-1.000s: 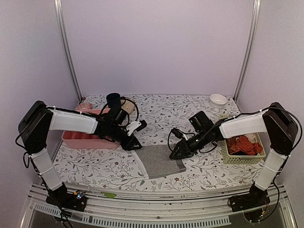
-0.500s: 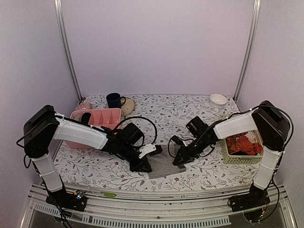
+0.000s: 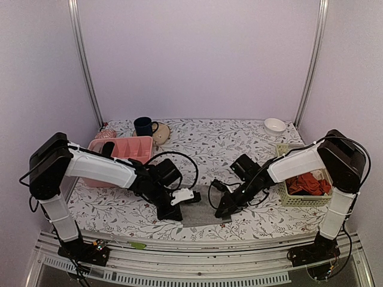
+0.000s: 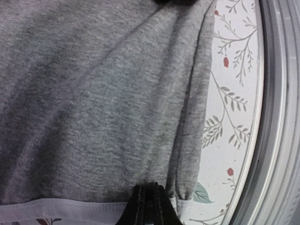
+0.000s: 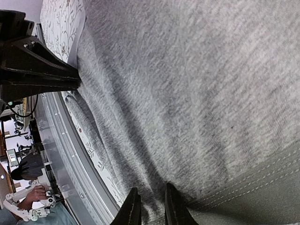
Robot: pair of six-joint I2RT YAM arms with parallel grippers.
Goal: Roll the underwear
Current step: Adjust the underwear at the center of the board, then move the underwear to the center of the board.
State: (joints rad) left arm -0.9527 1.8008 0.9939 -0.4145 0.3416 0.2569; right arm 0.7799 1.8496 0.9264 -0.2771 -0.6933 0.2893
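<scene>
Now, left end effector pinching underwear hem, right end effector narrowly clamped on its cloth

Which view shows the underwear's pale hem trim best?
Left wrist: the pale hem trim runs along the grey underwear edge, close up. Right wrist shows mostly grey cloth and stitching; top external shows a small grey patch.

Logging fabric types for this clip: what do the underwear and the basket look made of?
The underwear looks like soft knit cloth, heathered grey, matte: fuzzy grain and limp folds show. The basket has pale lattice walls, probably moulded plastic; too small to be sure.
</scene>
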